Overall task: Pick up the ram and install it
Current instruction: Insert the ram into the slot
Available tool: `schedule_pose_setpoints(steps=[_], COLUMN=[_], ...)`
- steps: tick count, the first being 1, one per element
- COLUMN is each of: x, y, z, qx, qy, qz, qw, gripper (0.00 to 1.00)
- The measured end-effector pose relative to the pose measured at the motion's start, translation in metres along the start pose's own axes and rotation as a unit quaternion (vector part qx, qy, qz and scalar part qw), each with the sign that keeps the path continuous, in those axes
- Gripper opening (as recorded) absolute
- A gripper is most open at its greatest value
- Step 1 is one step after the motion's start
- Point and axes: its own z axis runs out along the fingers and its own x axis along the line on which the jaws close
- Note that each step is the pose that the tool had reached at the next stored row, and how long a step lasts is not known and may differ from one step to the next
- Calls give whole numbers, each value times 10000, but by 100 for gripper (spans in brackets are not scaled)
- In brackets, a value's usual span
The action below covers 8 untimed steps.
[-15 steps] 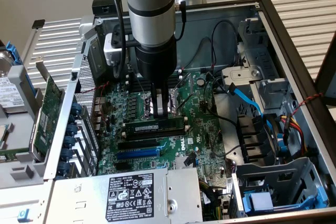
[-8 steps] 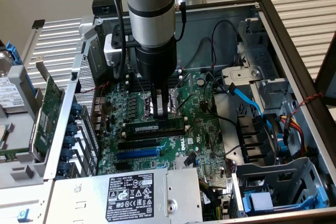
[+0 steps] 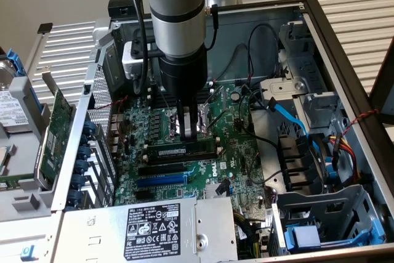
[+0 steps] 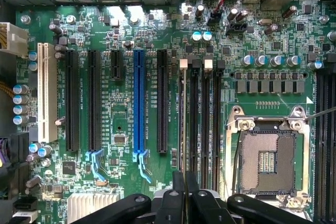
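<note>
- Exterior view: the gripper [image 3: 189, 129] hangs straight down inside the open computer case [image 3: 345, 60], its fingers drawn nearly together just above the motherboard [image 3: 240, 152]
- Exterior view: the ram [image 3: 180, 151] is between the fingertips, at a memory slot but not yet fully seated, running across the board toward the exterior view's left and right
- Exterior view: a green expansion card [image 3: 58, 124] leans on the case's edge at the exterior view's left, well apart from the gripper
- Wrist view: the black fingers [image 4: 178, 203] are pressed close, in line with the thin upper edge of the ram [image 4: 183, 119], which stands at the slot beside the empty black memory slots [image 4: 206, 124]
- Wrist view: the open CPU socket [image 4: 268, 161] lies beside those slots, and a blue PCIe slot [image 4: 139, 103] on the ram's other side
</note>
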Motion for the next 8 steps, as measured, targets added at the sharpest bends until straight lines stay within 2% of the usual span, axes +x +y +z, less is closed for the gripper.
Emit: schedule_pose_setpoints(steps=[5, 6, 8], x=[0, 0, 0], y=[1, 2, 6], z=[5, 6, -10], qx=[0, 0, 0], qy=[4, 3, 2], qz=[0, 0, 0], qw=[10000, 10000, 10000], gripper=[14, 21, 21])
